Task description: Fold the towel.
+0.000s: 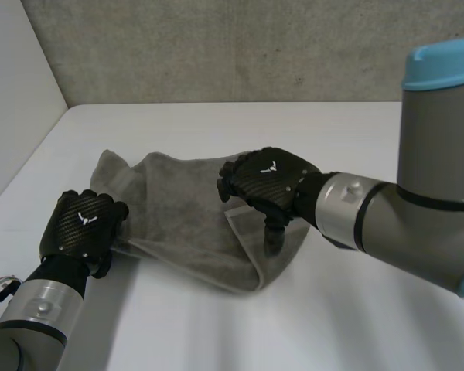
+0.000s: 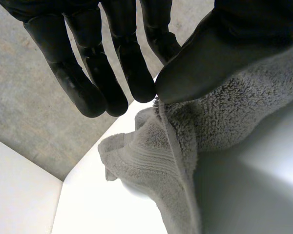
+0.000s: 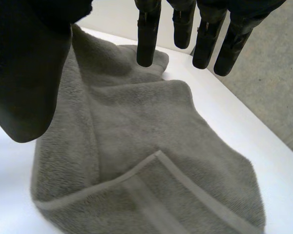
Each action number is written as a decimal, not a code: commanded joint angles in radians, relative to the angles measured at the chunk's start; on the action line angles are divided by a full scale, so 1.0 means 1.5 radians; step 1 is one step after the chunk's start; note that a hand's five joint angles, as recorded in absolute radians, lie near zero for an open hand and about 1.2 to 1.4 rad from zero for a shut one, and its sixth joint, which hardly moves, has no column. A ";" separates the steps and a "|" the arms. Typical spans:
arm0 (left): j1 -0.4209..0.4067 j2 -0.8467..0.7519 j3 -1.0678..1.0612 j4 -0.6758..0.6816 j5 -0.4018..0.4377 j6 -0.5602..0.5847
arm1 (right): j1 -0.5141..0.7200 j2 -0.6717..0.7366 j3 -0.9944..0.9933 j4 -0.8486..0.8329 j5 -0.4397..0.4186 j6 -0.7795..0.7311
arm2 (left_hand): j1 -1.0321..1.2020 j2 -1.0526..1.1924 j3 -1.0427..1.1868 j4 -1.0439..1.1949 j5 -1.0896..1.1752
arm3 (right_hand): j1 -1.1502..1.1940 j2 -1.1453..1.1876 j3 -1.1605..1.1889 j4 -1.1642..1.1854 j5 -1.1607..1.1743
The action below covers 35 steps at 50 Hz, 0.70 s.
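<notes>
a grey towel (image 1: 178, 224) lies rumpled on the white counter (image 1: 332, 309), with a concrete wall (image 1: 216, 46) along the far edge and a white side wall (image 1: 15, 93) to the left; nothing else stands near it. its long axis runs across the counter, from a raised far-left corner down to a folded near-right end, where a flat hem (image 3: 136, 195) crosses the pile. the left robot hand (image 1: 81, 224) is at the towel's near-left edge, and its wrist view shows the thumb (image 2: 210, 58) closing against a fingertip on the bunched edge, pinching it. the right robot hand (image 1: 267, 185) hangs over the towel's right part, fingers (image 3: 146, 39) straight and spread well away from the thumb, holding nothing. bare counter stretches in front of the towel, behind it towards the wall, and under the right arm
</notes>
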 commanded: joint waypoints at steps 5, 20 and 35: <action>0.009 -0.024 -0.002 0.024 0.000 -0.001 | 0.008 0.188 -0.192 -0.001 0.010 -0.149 | -0.038 -0.077 -0.099 -0.079 -0.194 | -0.037 -0.047 -0.041 -0.050 -0.040; 0.017 -0.036 -0.010 0.040 0.000 -0.001 | 0.010 0.421 -0.408 0.015 0.010 -0.252 | -0.038 -0.077 -0.099 -0.079 -0.194 | 0.007 -0.003 0.003 -0.006 0.004; 0.018 -0.038 -0.011 0.045 0.000 -0.001 | 0.021 0.516 -0.478 0.016 0.012 -0.315 | -0.038 -0.077 -0.099 -0.079 -0.194 | 0.007 -0.003 0.003 -0.006 0.004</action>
